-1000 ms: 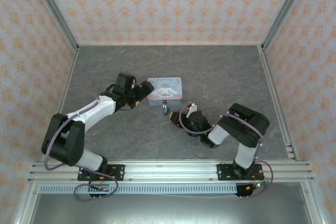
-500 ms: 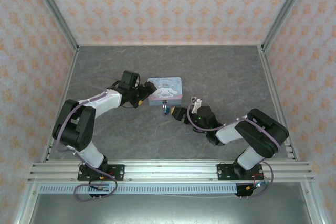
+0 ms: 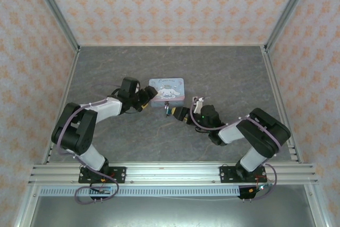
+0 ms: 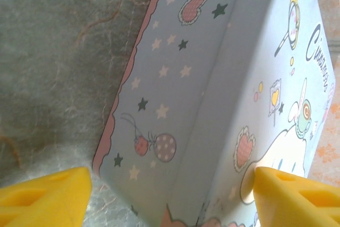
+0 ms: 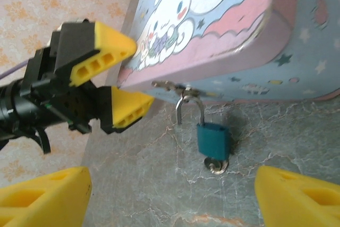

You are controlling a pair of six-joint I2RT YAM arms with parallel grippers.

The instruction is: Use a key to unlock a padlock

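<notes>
From where I stand the tin [image 3: 167, 91] is the thing to steer by; the padlock [image 5: 213, 139] hangs at its front wall, its shackle [image 5: 187, 103] hooked through the little hasp [image 5: 167, 85] under the lid edge, its teal body lying on the table [image 3: 223, 73] just before that wall; the key [image 5: 217, 166] sits at the padlock's end farthest from the tin, seemingly in the keyhole.

The right gripper [image 5: 172, 184] faces the tin's front with its yellow fingers [image 5: 48, 195] wide apart and gripping nothing; padlock and key lie ahead, between their lines.

The left gripper [image 4: 171, 176] is at the tin's left front corner, fingers parted, one over the lid and one beside the side wall; whether they touch it I cannot tell.

To my eye the step is catching the key; the right arm should creep toward the tin, centre on the key's bow rather than the padlock body, pinch only the bow, then twist about the key's own axis; the left would do well to steady the tin first, lest everything slide.
</notes>
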